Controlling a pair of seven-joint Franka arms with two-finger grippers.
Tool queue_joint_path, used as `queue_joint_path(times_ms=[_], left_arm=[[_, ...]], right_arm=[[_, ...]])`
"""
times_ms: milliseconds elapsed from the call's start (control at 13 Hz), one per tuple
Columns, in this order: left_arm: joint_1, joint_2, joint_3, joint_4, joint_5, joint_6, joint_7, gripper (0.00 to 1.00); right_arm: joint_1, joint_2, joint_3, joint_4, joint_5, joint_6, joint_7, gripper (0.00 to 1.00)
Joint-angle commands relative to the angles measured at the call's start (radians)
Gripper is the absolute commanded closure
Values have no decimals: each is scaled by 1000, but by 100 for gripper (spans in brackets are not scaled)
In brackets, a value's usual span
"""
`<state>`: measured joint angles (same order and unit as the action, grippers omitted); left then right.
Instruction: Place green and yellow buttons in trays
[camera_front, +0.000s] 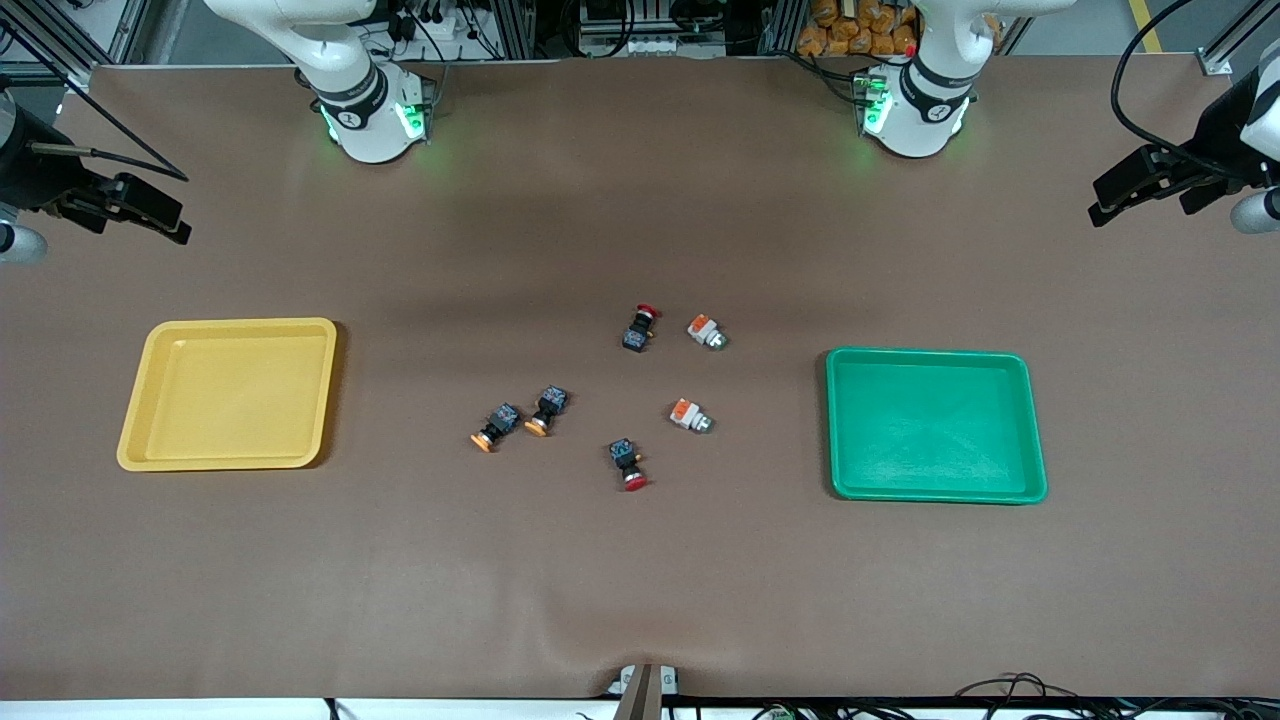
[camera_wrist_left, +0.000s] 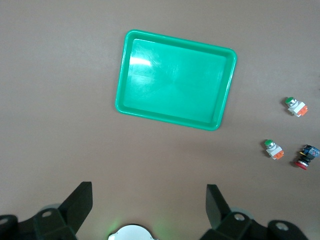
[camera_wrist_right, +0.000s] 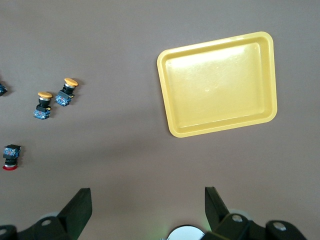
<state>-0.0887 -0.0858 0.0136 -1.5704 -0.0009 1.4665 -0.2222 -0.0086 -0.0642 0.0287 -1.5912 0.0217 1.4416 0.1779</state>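
My left gripper (camera_front: 1105, 207) waits at the frame's upper right edge, fingers spread (wide); my right gripper (camera_front: 178, 225) mirrors it, upper left.

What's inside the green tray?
Nothing: the green tray shows only its bare floor, and nothing covers any part of it. All the buttons lie on the table outside it; the closest is a white-bodied button.

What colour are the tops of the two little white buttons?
Green. The white buttons' caps show best in the left wrist view.
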Motion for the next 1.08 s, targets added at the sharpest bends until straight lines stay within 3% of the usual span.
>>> queue_joint_path(times_ms=[0, 769, 1000], left_arm=[[9, 12, -3, 30, 10, -26, 23, 0], [6, 12, -12, -5, 13, -72, 79, 0], [3, 9, -32, -57, 7, -72, 78, 0]], right_arm=[[4, 7, 0, 19, -16, -13, 15, 0], [1, 7, 0, 17, -13, -13, 18, 0], [-1, 7, 0, 17, -11, -13, 18, 0]])
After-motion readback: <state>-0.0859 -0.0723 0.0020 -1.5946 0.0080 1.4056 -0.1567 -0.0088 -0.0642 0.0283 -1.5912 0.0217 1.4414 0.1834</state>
